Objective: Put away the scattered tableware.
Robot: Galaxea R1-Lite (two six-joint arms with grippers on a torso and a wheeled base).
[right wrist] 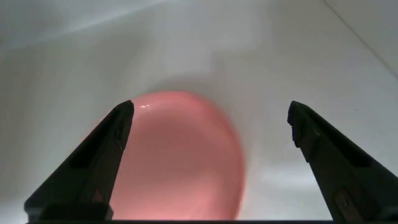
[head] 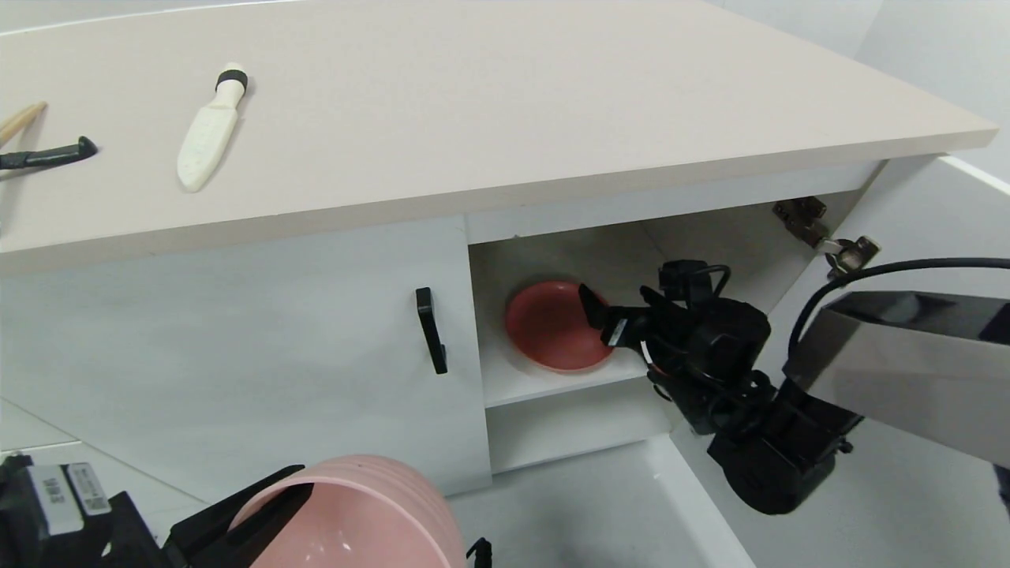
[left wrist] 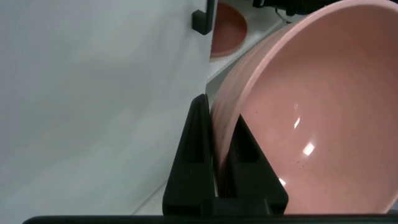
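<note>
- Your red plate (head: 552, 327) lies flat on the upper shelf (head: 544, 383) of the open cupboard, under the countertop (head: 552, 95).
- Your right gripper (right wrist: 210, 112) sits at the cupboard mouth, just beside the plate. Its fingers are spread wide with nothing between them, and the plate lies just past the tips.
- Your pink bowl (head: 371, 513) is low at the near edge, well apart from the cupboard and tilted on its side.
- Your left gripper (left wrist: 217, 143) has the bowl by the rim, one finger inside the wall and one outside, pinched tight.
- The closed door to the left of the opening carries a black handle (head: 432, 330).
- On the countertop, a white knife (head: 209, 130) lies towards the left. Chopsticks (head: 20, 120) and a black-handled utensil (head: 47, 155) lie at the far left edge.
</note>
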